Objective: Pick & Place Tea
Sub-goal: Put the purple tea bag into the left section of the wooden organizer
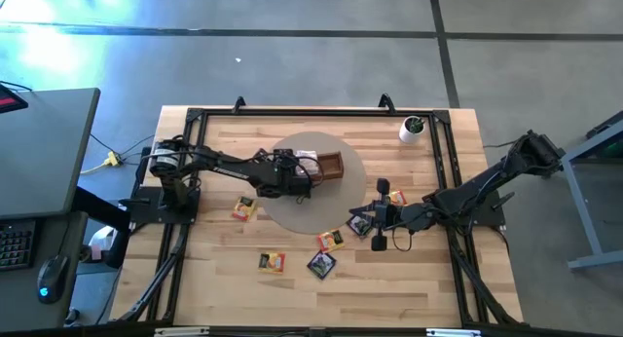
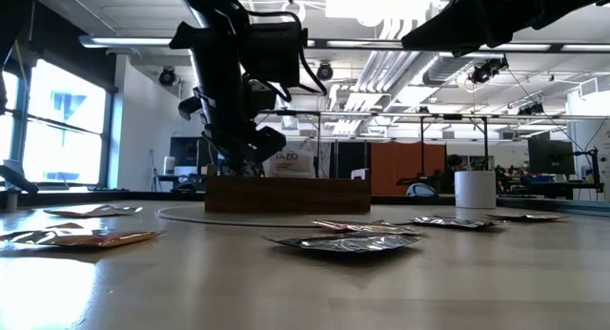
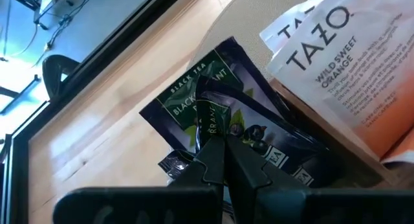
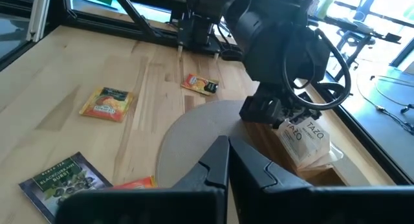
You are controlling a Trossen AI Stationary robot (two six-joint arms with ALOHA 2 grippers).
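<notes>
Place step: left gripper [image 3: 223, 160] at tray [image 1: 331, 167], its 9 o'clock end, jaws pinching black sachet [image 3: 220, 101] by an edge, sachet sticking out past the tips. Next, prob: lower into compartment, release. Right gripper [image 4: 228, 160] at circular mat's [image 1: 336, 205] 4 o'clock, jaws pressed together, empty. Loose sachets on counter [image 1: 224, 279].

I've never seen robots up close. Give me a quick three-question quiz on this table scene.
1. True or false: the wooden tray stands on a round grey mat.
2. Whose jaws pinch a black sachet? A: left gripper. B: right gripper.
3. Missing word: the white cup stands on the ____ arm's side of the table.
Key: 1 true; 2 A; 3 right.
</notes>
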